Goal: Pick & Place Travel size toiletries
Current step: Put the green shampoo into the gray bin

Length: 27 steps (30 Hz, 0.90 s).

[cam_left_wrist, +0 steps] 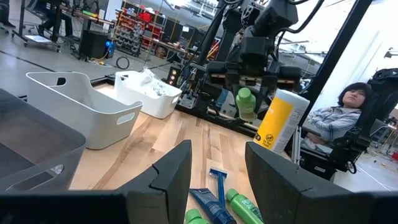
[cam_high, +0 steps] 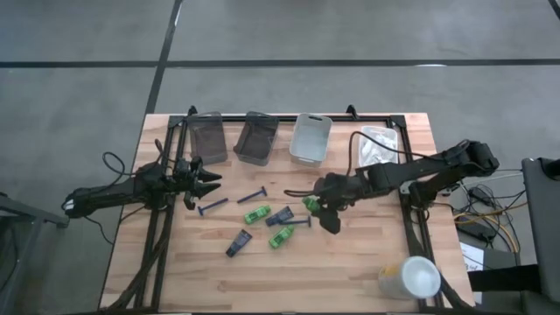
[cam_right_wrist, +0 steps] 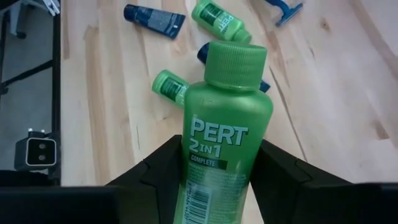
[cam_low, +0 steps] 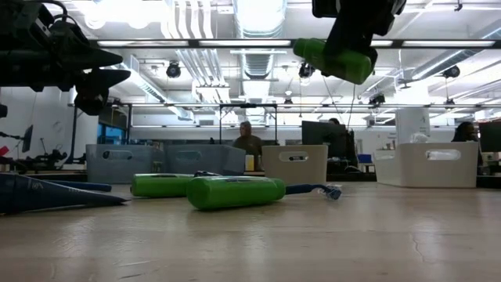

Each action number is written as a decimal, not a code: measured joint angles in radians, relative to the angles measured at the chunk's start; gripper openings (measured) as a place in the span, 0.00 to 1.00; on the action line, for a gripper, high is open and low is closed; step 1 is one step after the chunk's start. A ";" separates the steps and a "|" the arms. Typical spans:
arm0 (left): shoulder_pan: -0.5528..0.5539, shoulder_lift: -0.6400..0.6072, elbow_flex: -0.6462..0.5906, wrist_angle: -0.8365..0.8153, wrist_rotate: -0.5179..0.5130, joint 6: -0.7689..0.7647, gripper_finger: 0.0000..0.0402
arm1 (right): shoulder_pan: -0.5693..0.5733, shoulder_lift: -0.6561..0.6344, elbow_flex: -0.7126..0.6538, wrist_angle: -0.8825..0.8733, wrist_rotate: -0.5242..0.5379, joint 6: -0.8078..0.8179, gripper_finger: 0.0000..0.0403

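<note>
Right gripper [cam_right_wrist: 214, 177] gripping green PERT bottle [cam_right_wrist: 221, 130] between fingers, holding it lifted above table [cam_high: 350, 271] (label reading "2 in 1"). Left gripper [cam_high: 207, 182] hovering near grey bins [cam_high: 208, 138], fingers spread, gripping nothing. Remaining green bottles [cam_high: 256, 214] and blue razors [cam_high: 247, 196] lying mid-table.

Right gripper [cam_high: 317, 205] holds a green bottle [cam_high: 311, 204] above table [cam_high: 367, 271].

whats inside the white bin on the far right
The white bin holds crinkly white packets. Whatever lies beneath them is covered. The right gripper holds a green bottle above the table.
</note>
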 joint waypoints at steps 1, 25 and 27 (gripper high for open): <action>0.000 0.000 0.000 0.000 0.000 0.000 0.39 | -0.004 -0.001 0.000 -0.001 -0.001 -0.011 0.38; -0.001 0.000 0.000 0.000 0.000 0.000 0.39 | -0.127 0.000 0.000 0.019 -0.051 -0.138 0.39; -0.001 0.000 0.000 0.000 0.000 0.000 0.39 | -0.134 0.000 0.000 0.019 -0.052 -0.143 0.40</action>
